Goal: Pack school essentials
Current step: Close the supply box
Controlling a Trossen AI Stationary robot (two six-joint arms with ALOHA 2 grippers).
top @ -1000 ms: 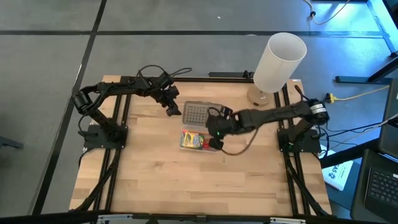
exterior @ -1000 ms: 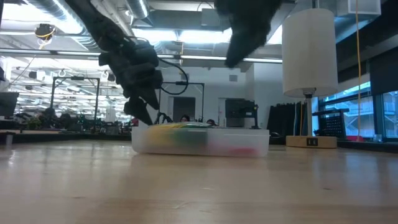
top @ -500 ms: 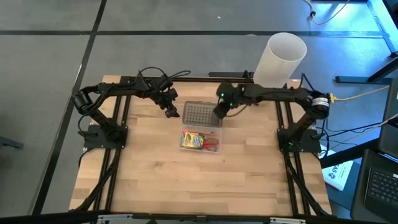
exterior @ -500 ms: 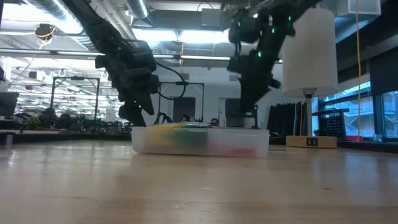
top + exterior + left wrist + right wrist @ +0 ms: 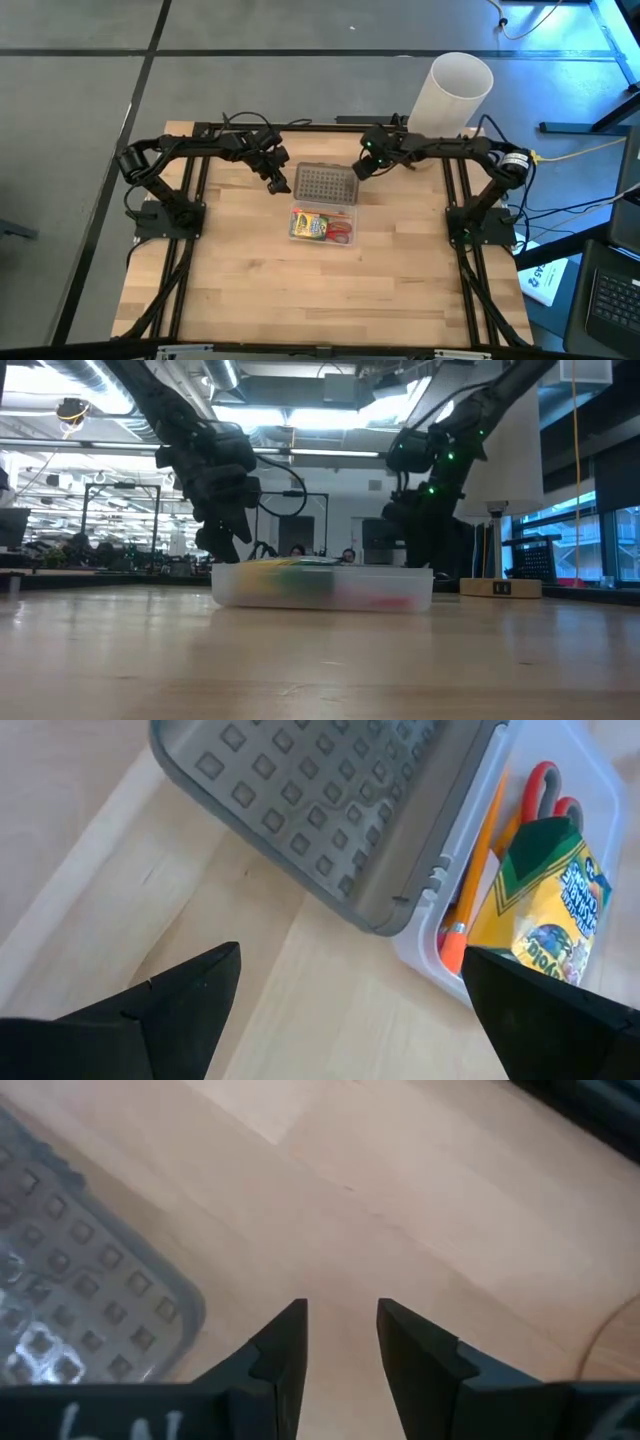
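A clear case (image 5: 322, 243) lies mid-table. Its grey dimpled lid (image 5: 326, 183) is swung open toward the far side and joins the case along its long hinge edge (image 5: 440, 880). Inside lie a green-yellow crayon box (image 5: 545, 900), red-handled scissors (image 5: 545, 785) and an orange pencil (image 5: 480, 850). My left gripper (image 5: 277, 185) hovers wide open at the lid's left edge, touching nothing. My right gripper (image 5: 358, 172) hangs by the lid's far right corner (image 5: 150, 1305). Its fingers (image 5: 285, 1340) stand a narrow gap apart over bare wood.
A tall white cylinder (image 5: 448, 98) stands on a wooden foot (image 5: 415, 155) at the table's far right, close behind my right arm. Bare wood stretches from the case to the near edge (image 5: 320, 320). Cables (image 5: 260, 120) lie along the far edge.
My right gripper has swung from above the packed case toward the table's far edge and a little right. It has sunk to the lid's far right corner and rolled as it went. The case and its contents have kept still.
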